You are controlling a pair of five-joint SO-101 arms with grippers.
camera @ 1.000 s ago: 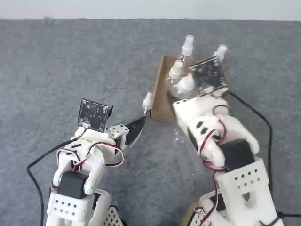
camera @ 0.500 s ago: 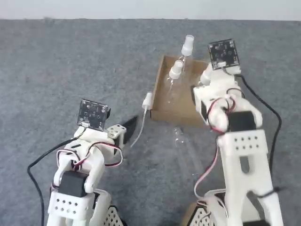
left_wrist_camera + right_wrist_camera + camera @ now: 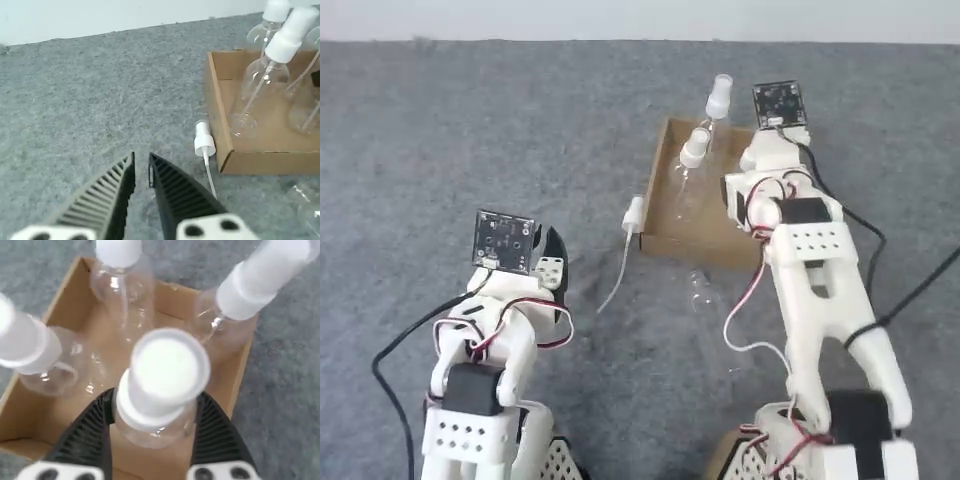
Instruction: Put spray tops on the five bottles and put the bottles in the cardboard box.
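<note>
Table (image 3: 470,130): covered in grey, fibrous, felt-like matting.

Cardboard box (image 3: 680,250): brown card, open-topped, rectangular, with low walls. It sits toward the far edge of the table, right of centre.

Right tool (image 3: 155,394): black ribbed plastic, set over the box. Its jaws are close against both sides of the held bottle (image 3: 165,370). This is a round, clear plastic bottle with a white cylindrical spray top, standing upright inside the box. The broad top hides most of the contact between jaws and bottle wall.

Three further bottles (image 3: 125,290) stand upright in the box around it, in the same clear plastic with white tops. All three are cut off at the frame edge of the right wrist view. In the high view the right arm covers the right half of the box.

Loose spray top (image 3: 204,143): white, with a thin clear dip tube. It lies on the matting just outside the box's left wall.

Uncapped bottle (image 3: 705,300): lies on its side just in front of the box. It is transparent, so its outline is hard to trace.

Left tool (image 3: 141,157): black, ridged, tapered jaws brought nearly together with a narrow slit between them and nothing held. It is near the loose spray top but apart from it.
</note>
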